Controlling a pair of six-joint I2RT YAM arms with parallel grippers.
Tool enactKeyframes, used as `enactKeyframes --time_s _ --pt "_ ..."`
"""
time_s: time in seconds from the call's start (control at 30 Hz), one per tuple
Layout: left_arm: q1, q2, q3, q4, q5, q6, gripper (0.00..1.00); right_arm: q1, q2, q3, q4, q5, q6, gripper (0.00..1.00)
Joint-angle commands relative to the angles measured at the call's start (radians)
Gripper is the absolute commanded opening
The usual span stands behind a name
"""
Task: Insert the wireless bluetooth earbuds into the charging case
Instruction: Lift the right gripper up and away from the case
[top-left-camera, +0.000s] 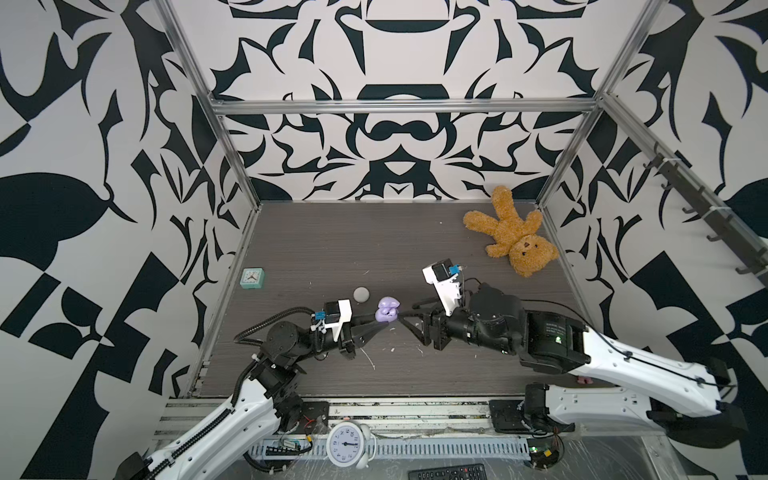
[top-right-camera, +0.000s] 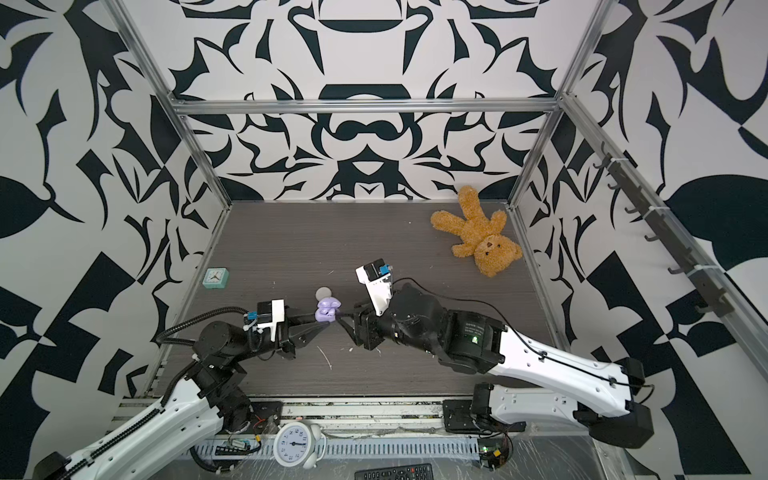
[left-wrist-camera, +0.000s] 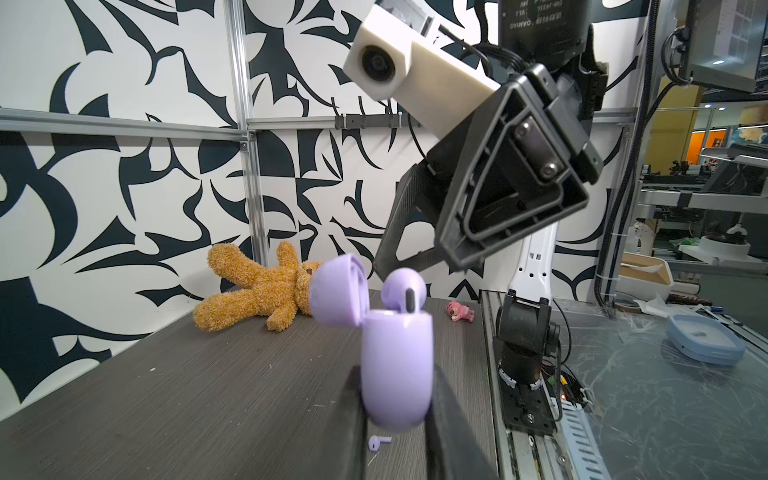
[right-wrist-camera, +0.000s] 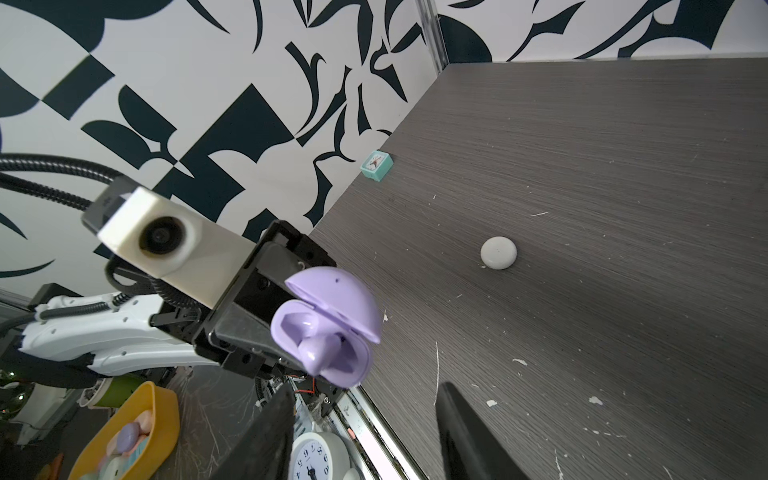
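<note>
The left claw was clenched on a smooth, glossy pale purple charging case, an egg-shaped plastic shell held upright between two dark fingers. Its domed lid was hinged open to one side. One pale purple earbud sat partly in the case, its rounded head poking above the rim. A second earbud, tiny and stemmed, lay on the worktop close under the held case.

The right claw hung just beside the case with its black triangular jaws apart, grasping nothing.

A round white case, closed and pebble-like, rested on the worktop near the purple one. A fuzzy brown teddy bear sprawled in the far right corner. A small square teal clock stood by the left wall, and a little pink toy lay at the near right edge.

The worktop was dark grey wood-grain laminate, scattered with thin white scraps. Bold black-and-white patterned walls in an aluminium frame enclosed it.
</note>
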Motion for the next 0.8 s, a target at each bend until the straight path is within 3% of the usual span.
enactKeyframes --time_s 0.0,0.27,0.77 --pt "-0.003 -0.01 0.009 0.004 0.008 -0.001 0.0 0.003 -0.007 -0.003 0.05 -0.017 -0.035 0.56" --pt "-0.002 -0.008 0.008 0.01 0.022 -0.007 0.0 0.002 0.011 -0.005 0.04 0.053 -0.058 0.55" --pt "-0.003 0.001 0.009 0.021 0.04 -0.015 0.0 0.003 0.024 -0.006 0.059 0.052 -0.077 0.55"
